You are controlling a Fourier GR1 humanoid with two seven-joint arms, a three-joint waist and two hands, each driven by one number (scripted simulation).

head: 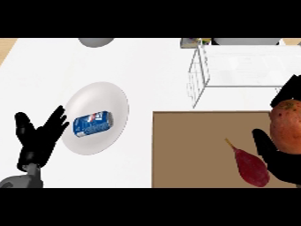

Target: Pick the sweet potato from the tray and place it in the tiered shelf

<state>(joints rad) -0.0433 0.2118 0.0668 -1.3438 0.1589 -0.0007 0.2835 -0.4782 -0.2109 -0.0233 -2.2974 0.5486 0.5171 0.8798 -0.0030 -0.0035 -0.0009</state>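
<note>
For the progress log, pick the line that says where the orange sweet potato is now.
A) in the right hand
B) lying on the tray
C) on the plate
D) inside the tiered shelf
A: the right hand curls round the sweet potato, over the tray.

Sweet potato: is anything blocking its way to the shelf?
Nothing visible does. The right hand holds the sweet potato at the tray's right side, and the shelf lies just beyond it. The red vegetable lies on the tray, off that path.
</note>
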